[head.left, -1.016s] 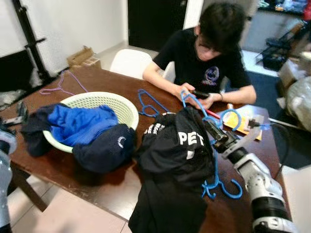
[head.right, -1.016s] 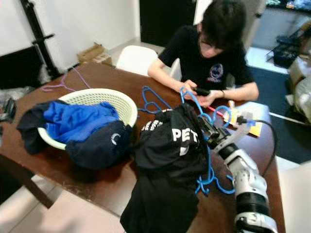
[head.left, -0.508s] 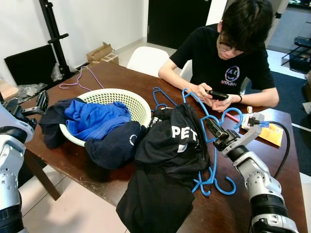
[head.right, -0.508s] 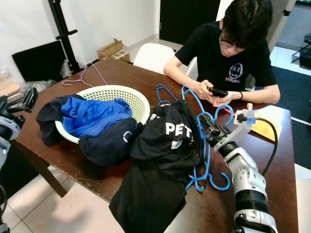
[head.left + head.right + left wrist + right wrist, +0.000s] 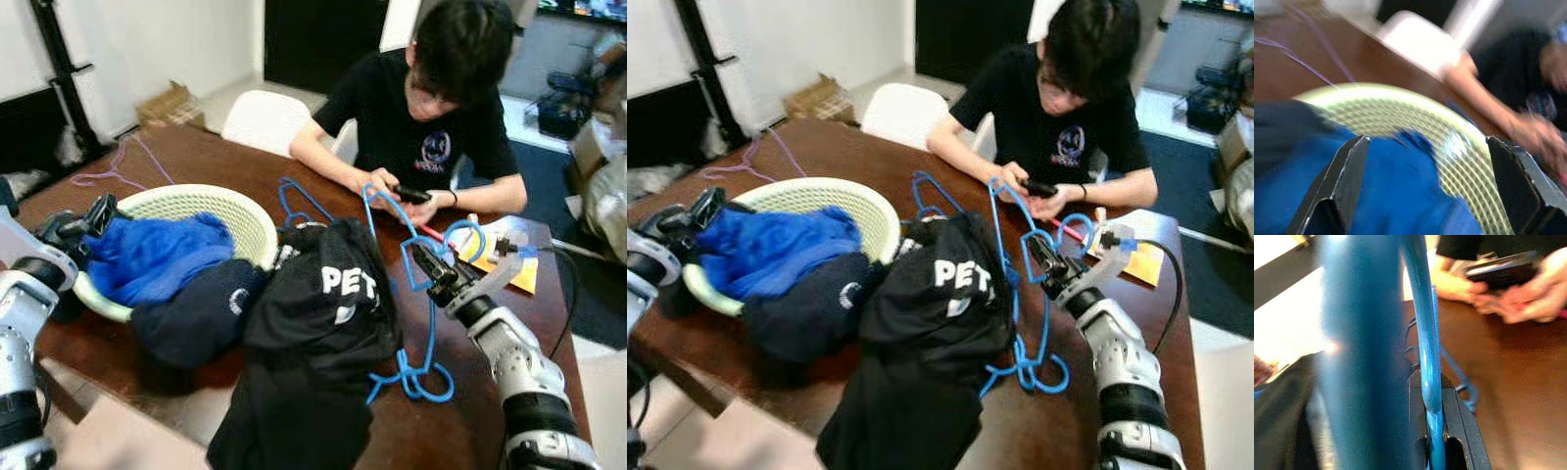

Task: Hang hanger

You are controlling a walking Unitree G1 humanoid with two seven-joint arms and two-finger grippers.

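Left eye view: the right gripper point(image 5: 423, 262) is pinched on a blue hanger point(image 5: 404, 235) above the brown table point(image 5: 235, 166), and a black shirt point(image 5: 318, 323) lies beside that hanger, draping over the table's near edge; more blue hangers point(image 5: 416, 372) lie tangled beneath it on the wood; the left gripper point(image 5: 93, 215) hovers with its fingers point(image 5: 1347, 181) spread wide over the blue garment point(image 5: 147, 259) in the pale laundry basket point(image 5: 240, 220); across the table a person point(image 5: 431, 108) sits holding a phone point(image 5: 409, 195); a purple hanger point(image 5: 118, 166) lies at the far left
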